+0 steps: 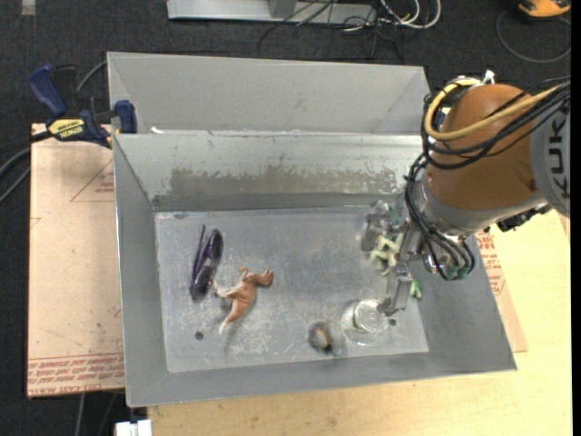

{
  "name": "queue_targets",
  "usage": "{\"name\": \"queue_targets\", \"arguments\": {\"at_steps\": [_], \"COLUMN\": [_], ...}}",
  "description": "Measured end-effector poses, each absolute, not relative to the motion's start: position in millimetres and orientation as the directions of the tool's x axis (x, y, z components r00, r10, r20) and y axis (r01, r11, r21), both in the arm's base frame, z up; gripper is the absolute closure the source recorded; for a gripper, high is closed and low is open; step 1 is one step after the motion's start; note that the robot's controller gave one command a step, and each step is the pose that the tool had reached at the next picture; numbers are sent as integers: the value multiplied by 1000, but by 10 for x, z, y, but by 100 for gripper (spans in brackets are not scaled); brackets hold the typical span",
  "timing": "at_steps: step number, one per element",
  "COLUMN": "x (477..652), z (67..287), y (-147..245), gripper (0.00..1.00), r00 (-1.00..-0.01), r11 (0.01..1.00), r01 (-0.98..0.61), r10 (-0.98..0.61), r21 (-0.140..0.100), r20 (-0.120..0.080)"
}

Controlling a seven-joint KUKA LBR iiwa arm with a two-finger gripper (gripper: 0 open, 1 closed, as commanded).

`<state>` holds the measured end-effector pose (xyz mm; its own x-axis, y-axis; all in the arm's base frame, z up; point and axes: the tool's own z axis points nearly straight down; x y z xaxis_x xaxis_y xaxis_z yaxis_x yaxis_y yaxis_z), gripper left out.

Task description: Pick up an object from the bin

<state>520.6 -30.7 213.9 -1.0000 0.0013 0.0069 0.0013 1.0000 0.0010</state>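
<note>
My gripper (396, 300) hangs low at the right side of the bin floor, its tip just beside a small clear round cup (366, 320) lying near the front right. Whether it touches the cup I cannot tell. A small brown roundish lump (320, 336) lies a little left of the cup, close to the front wall.
A tan toy animal (243, 294) lies left of centre, and a dark purple folded pair of glasses (205, 262) lies further left. The arm with its orange dome and cables overhangs the bin's right wall. Bare floor stretches across the middle and back.
</note>
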Motion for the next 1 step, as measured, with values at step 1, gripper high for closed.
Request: {"name": "queue_targets", "arguments": {"at_steps": [1], "x": [5222], "z": [2183], "y": [-305], "gripper": [0], "r00": [-1000], "r11": [1000], "r01": [0], "r10": [0], "r21": [0], "r20": [-1]}}
